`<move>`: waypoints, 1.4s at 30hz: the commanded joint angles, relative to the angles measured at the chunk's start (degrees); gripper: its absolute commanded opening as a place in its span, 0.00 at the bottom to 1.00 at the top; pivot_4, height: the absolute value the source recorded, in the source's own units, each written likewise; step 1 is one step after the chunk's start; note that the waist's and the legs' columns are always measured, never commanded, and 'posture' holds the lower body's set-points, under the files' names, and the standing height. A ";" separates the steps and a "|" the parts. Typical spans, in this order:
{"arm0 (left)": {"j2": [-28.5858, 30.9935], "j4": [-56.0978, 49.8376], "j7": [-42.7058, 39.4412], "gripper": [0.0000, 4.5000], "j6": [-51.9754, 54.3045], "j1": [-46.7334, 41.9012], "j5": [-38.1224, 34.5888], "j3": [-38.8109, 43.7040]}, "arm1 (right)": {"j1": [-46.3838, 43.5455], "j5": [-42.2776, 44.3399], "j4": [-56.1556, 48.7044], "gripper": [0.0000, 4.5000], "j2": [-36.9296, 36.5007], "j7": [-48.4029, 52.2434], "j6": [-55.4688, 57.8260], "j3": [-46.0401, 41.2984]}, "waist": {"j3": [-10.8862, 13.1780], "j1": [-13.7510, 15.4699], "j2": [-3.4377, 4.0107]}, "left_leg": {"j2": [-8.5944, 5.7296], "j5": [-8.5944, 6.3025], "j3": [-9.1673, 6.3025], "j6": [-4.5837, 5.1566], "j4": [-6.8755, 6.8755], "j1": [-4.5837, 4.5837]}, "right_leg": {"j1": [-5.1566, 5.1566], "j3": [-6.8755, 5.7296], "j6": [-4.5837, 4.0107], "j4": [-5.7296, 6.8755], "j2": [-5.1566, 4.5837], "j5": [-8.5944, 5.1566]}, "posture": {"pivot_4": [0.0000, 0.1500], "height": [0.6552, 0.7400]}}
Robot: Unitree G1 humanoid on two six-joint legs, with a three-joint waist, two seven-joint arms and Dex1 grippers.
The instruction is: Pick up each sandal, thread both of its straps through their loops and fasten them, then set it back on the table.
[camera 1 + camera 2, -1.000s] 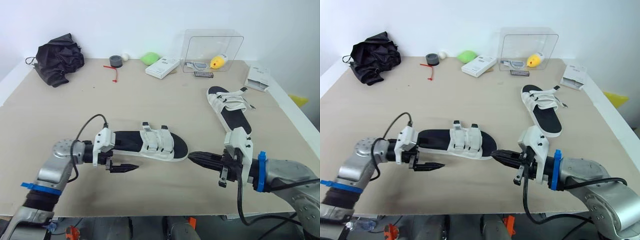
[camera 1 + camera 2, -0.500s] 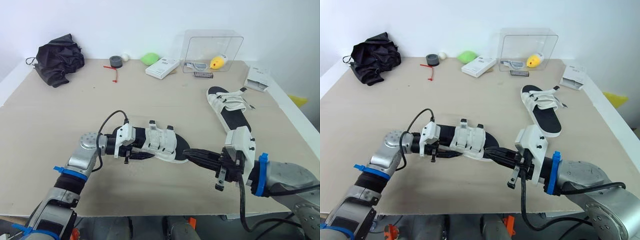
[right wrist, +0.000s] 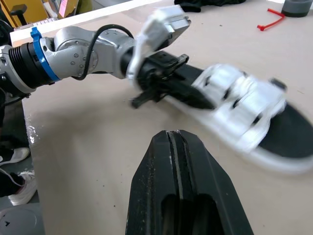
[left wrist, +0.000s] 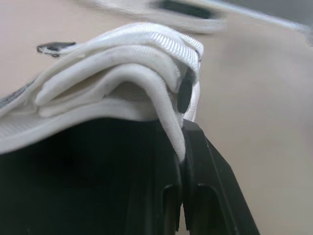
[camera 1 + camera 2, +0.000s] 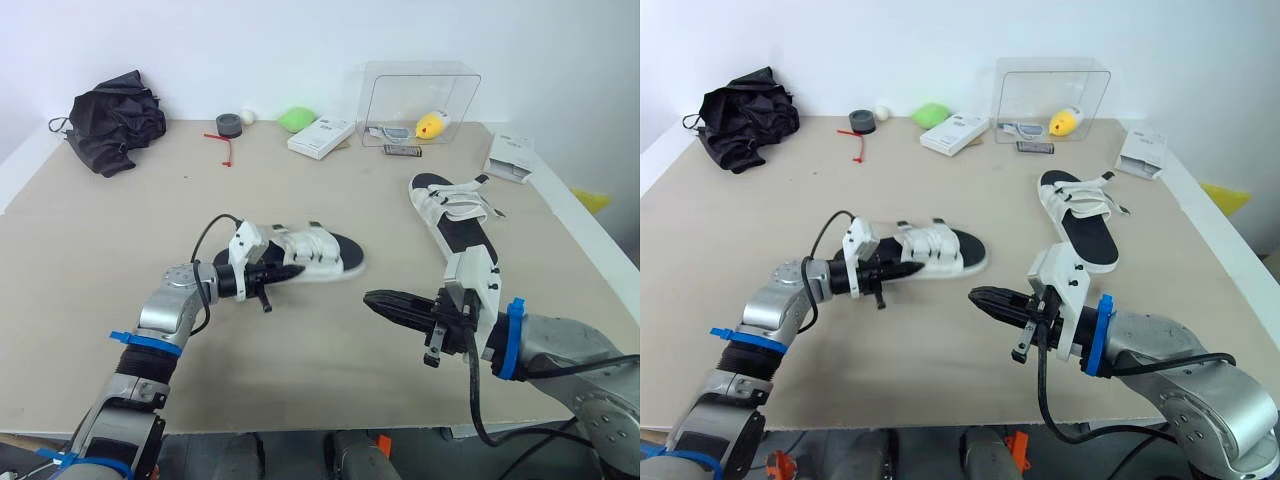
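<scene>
1. Far left, back corner of the worktop (image 5: 100, 230): you see a crumpled black bag (image 5: 115, 115).
2. Along the back edge, moving right: a black tape roll (image 5: 232, 122), with a red zip tie (image 5: 228, 140) just in front of it. Then come a small white ball (image 5: 250, 116), a green lump (image 5: 300, 118) and a white box (image 5: 322, 135).
3. Left gripper (image 5: 288, 271): it sits mid-worktop, left of centre. Its jaws are pinching the near sandal (image 5: 318, 254) at its side edge, by the straps (image 5: 300, 243). Your left wrist view has white strap webbing pressed right against the black fingers (image 4: 195, 161).
4. Near sandal: white with a black footbed, toe pointing right, both straps across the top. You cannot tell if the sole touches the worktop.
5. Right gripper (image 5: 372, 299): its jaws are pressed together and hold nothing. It hangs over the worktop, pointing left toward the near sandal's toe, and is apart from it.
6. Back edge, right of centre: a clear box (image 5: 420, 90) with a yellow item (image 5: 431, 125) inside.
7. Far sandal (image 5: 452, 210): it lies flat on the right side of the worktop, behind the right gripper and untouched. Its strap ends stick out to the side.
8. Near the right edge, toward the back: a white packet (image 5: 513, 156).
</scene>
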 commanded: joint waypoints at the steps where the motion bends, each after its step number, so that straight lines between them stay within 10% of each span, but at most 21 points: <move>1: 1.41 8.25 18.98 0.01 0.52 -6.31 4.26 7.94 | -1.38 -0.64 0.07 0.00 -0.28 0.56 -1.84 1.19 | 0.04 -0.33 -0.08 | 0.02 0.04 0.01 0.06 0.00 0.01 | -0.01 0.03 -0.01 -0.01 0.05 0.10 | 1.00 1.00; 11: 2.01 18.16 31.67 0.01 -2.27 -10.13 5.21 14.55 | -3.91 -2.54 2.28 0.00 0.12 1.42 -2.85 4.89 | 0.04 0.10 -0.09 | -0.11 0.02 0.08 0.04 -0.06 -0.05 | -0.02 0.04 0.11 -0.03 -0.15 0.03 | 1.00 1.00; 22: 1.39 15.79 34.83 0.99 -3.25 -9.91 4.61 15.77 | -5.48 -3.83 3.74 0.00 -0.13 2.95 -4.29 5.20 | 0.05 0.07 -0.11 | -0.12 0.04 0.07 0.02 -0.05 -0.05 | -0.01 0.03 0.10 -0.02 -0.14 0.05 | 1.00 1.00; 35: 1.43 -16.21 34.78 0.99 15.70 5.70 -3.00 18.16 | -8.00 -6.77 8.95 0.00 2.03 3.70 -9.23 5.54 | 0.05 -0.16 -0.14 | -0.09 0.03 0.10 0.00 -0.05 -0.05 | -0.02 0.07 0.12 -0.02 -0.17 0.06 | 1.00 1.00; 42: 6.13 -35.55 12.24 0.99 22.21 20.76 -21.74 19.15 | -7.09 -8.18 13.91 0.00 2.63 5.00 -12.68 1.68 | 0.05 -0.05 -0.12 | -0.07 0.05 0.13 -0.04 -0.04 0.00 | 0.00 0.06 0.08 -0.01 -0.16 0.08 | 1.00 1.00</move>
